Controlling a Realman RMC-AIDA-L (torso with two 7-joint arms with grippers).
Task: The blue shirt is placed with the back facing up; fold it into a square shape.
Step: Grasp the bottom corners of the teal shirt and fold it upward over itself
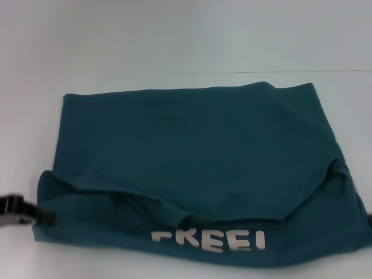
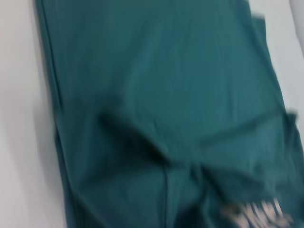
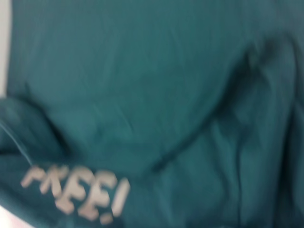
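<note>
The blue shirt (image 1: 197, 145) lies partly on the white table, a dark teal cloth far wider than my grippers. Its near edge is turned up and over, showing white block letters (image 1: 208, 241) on the turned strip. My left gripper (image 1: 23, 212) is a black shape at the shirt's near left corner, touching the fabric edge. Only a dark sliver of my right gripper (image 1: 369, 221) shows at the near right corner. The left wrist view is filled with creased shirt fabric (image 2: 156, 118), and the right wrist view shows the fabric with the letters (image 3: 76, 194).
The white table (image 1: 186, 40) stretches bare beyond the shirt's far edge and along its left side (image 1: 29, 133). A faint seam line (image 1: 325, 72) runs across the table behind the shirt.
</note>
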